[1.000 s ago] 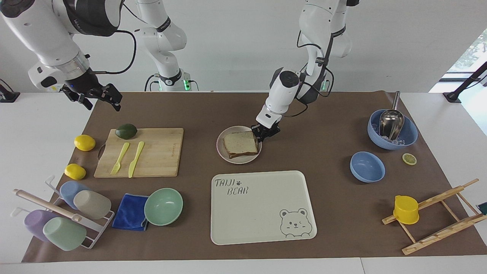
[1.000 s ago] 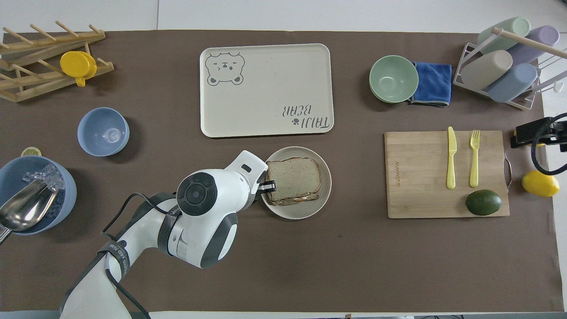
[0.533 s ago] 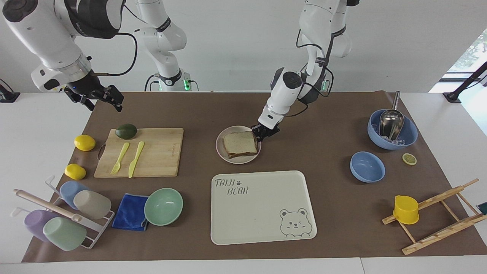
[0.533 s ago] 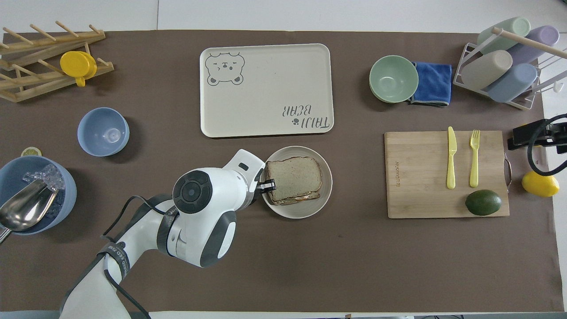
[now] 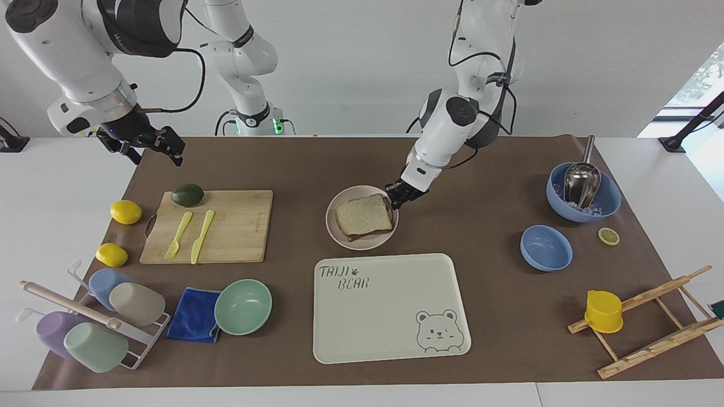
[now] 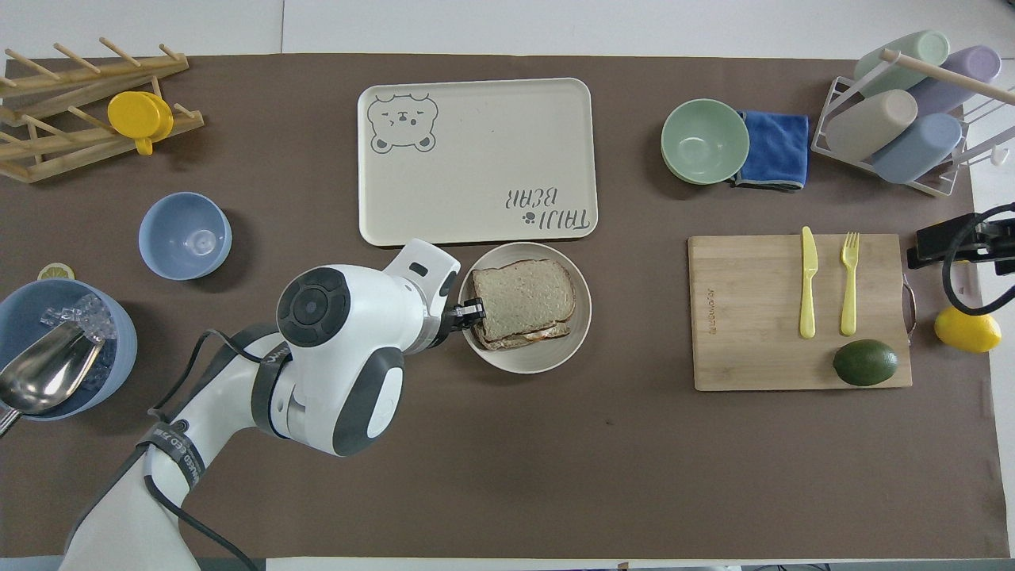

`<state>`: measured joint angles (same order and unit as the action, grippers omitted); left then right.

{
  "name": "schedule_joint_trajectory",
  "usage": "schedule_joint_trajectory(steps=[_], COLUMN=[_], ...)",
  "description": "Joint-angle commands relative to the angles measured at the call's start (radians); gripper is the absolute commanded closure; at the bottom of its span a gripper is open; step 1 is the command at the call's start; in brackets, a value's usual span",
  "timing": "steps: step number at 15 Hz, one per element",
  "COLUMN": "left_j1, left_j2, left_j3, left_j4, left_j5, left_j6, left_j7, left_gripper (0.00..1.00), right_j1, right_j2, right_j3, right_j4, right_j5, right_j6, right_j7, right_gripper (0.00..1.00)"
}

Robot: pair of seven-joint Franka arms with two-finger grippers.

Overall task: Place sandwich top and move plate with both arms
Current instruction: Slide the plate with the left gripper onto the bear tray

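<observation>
The sandwich top [image 5: 363, 213] lies on the stacked sandwich on the small round plate [image 5: 362, 245], at mid-table between the robots and the bear tray. In the overhead view the slice [image 6: 523, 295] covers the layers under it, with a bit of filling showing at its nearer edge; the plate [image 6: 527, 365] almost touches the tray. My left gripper [image 5: 397, 199] is shut on the plate's rim, on the side toward the left arm's end; it also shows in the overhead view [image 6: 469, 311]. My right gripper [image 5: 164, 148] waits in the air over the mat's corner by the cutting board, and shows in the overhead view [image 6: 947, 242].
The bear tray [image 5: 390, 308] lies just farther out than the plate. A cutting board [image 5: 226, 226] with avocado, fork and knife lies toward the right arm's end, with two lemons, a mint-green bowl [image 5: 243, 306], a blue cloth and a cup rack. Blue bowls [image 5: 546, 247] and a wooden rack are toward the left arm's end.
My left gripper has moved the plate with the sandwich a little away from the robots toward the tray, and the left arm's elbow has swung outward. The right gripper has barely moved.
</observation>
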<state>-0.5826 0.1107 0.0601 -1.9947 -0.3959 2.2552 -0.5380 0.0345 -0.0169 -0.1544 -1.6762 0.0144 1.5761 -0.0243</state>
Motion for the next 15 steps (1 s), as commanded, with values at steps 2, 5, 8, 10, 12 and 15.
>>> schedule_joint_trajectory(steps=[2, 5, 8, 10, 12, 15], left_j1=[0.093, 0.144, 0.161, 0.162, 0.162, 0.162], left_j2=[0.081, 0.162, 0.294, 0.354, 0.44, 0.457], left_j3=[-0.002, -0.002, 0.0, 0.0, 0.001, 0.0], left_j4=[0.172, 0.281, 0.422, 0.462, 0.522, 0.514], left_j5=[-0.055, -0.055, -0.057, -0.057, -0.054, -0.041], left_j6=[-0.062, -0.074, -0.092, -0.089, -0.071, -0.014], left_j7=[0.018, 0.016, 0.012, 0.007, 0.006, 0.01], left_gripper=[1.0, 1.0, 1.0, 1.0, 1.0, 1.0], right_j1=[-0.001, -0.001, -0.001, -0.001, -0.001, -0.001], right_j2=[-0.02, -0.02, -0.02, -0.02, -0.02, -0.02], right_j3=[0.004, 0.004, 0.004, 0.004, 0.016, 0.048], right_j4=[-0.028, -0.028, -0.028, -0.028, -0.028, -0.025], right_j5=[-0.005, -0.013, -0.019, -0.04, -0.044, -0.047], right_j6=[0.008, 0.01, 0.012, 0.013, 0.018, 0.018], right_j7=[-0.014, -0.017, -0.017, -0.017, -0.019, -0.019], right_gripper=[0.0, 0.0, 0.0, 0.0, 0.0, 0.0])
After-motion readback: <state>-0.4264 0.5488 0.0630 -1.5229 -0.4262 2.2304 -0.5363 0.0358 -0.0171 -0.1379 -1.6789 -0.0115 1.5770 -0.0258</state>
